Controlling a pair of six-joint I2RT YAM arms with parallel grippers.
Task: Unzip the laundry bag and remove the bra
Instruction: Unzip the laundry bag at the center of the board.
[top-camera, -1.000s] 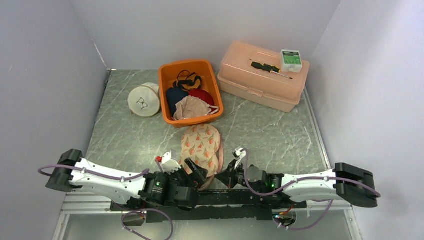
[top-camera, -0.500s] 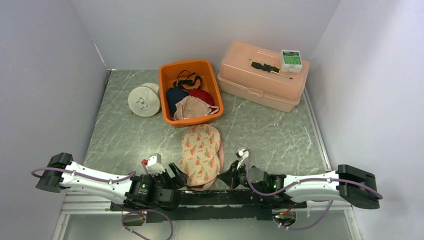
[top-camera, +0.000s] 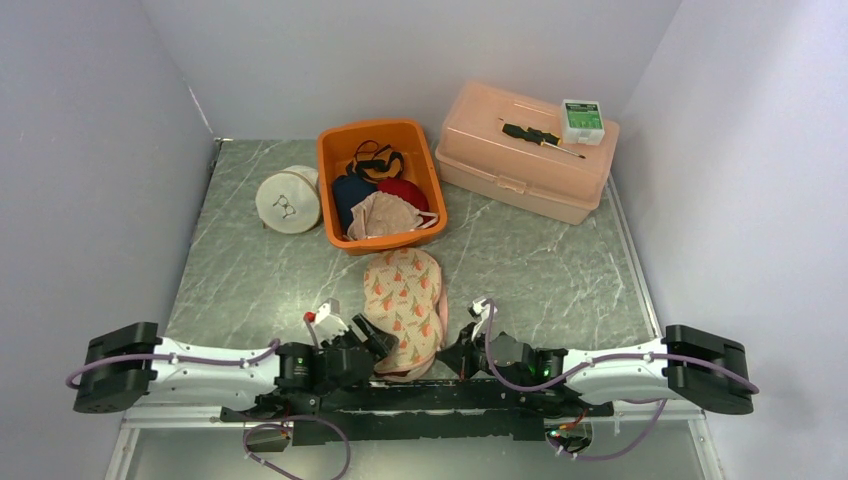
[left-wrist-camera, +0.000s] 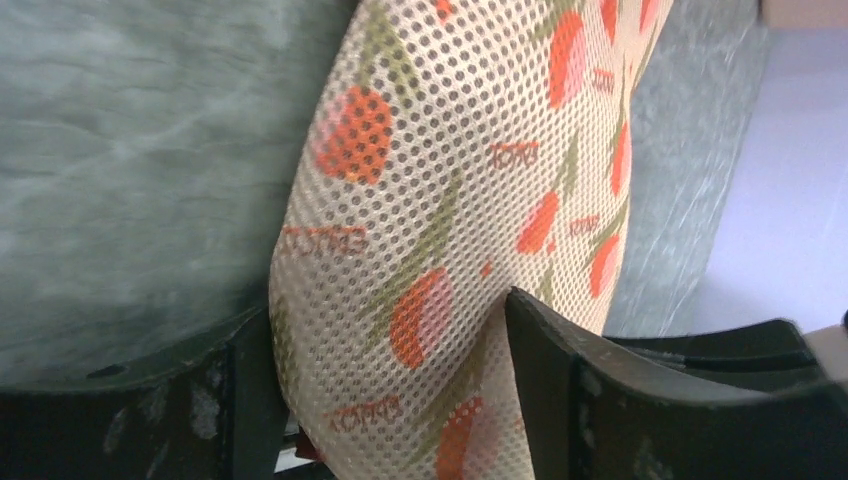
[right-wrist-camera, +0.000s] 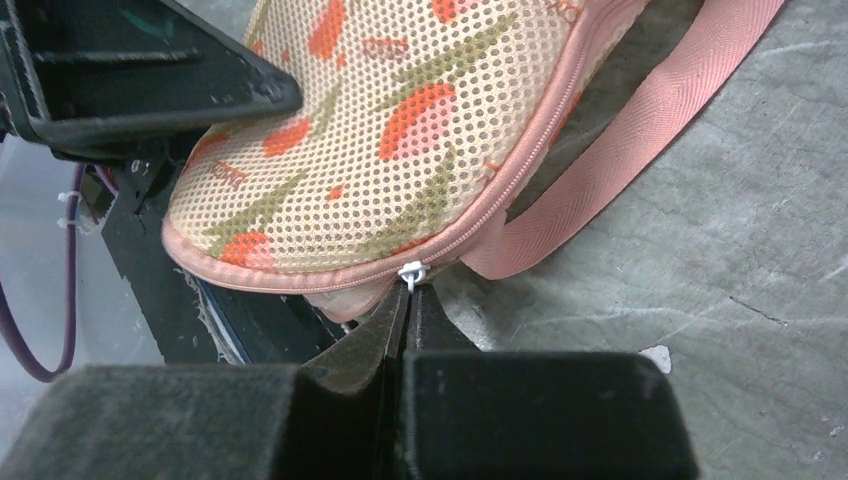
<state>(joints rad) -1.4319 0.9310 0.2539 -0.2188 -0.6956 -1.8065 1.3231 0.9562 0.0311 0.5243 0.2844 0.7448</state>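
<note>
On the grey marbled tabletop (top-camera: 560, 270), the peach floral mesh laundry bag (top-camera: 403, 300) lies at the near edge between two low, inward-folded arms, the left tool (top-camera: 372, 344) spread wide astride its near end, the right tool (right-wrist-camera: 405, 296) closed on its white zipper pull (right-wrist-camera: 411, 272).

Lab test cell: bare walls (top-camera: 90, 150), tabletop (top-camera: 540, 270).

Bare table (top-camera: 540, 270) beside laundry bag (top-camera: 402, 300); orange bin (top-camera: 390, 241) close behind.
</note>
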